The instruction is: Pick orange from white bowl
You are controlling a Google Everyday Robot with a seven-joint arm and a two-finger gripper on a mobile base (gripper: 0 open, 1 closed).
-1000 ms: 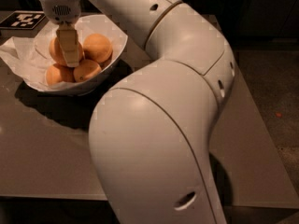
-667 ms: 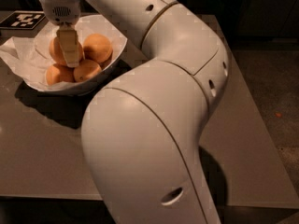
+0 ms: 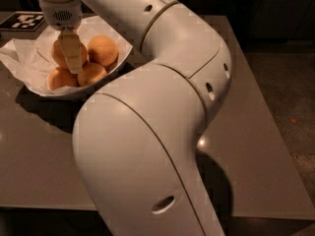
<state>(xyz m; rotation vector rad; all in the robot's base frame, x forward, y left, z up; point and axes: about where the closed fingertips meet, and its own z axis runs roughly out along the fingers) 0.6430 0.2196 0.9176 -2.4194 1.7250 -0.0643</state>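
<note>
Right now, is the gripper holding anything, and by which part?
Cannot tell. The gripper sits in the white bowl at the back-left orange; any grip is hidden.

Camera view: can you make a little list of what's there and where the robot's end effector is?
table: brownish, bowl near its far-left corner
white bowl: paper-lined, holds the fruit
oranges: four, all in the bowl
end effector: down in the bowl, in front of the back-left orange
arm: big, white, fills the middle
marker: black-and-white square behind the bowl
</note>
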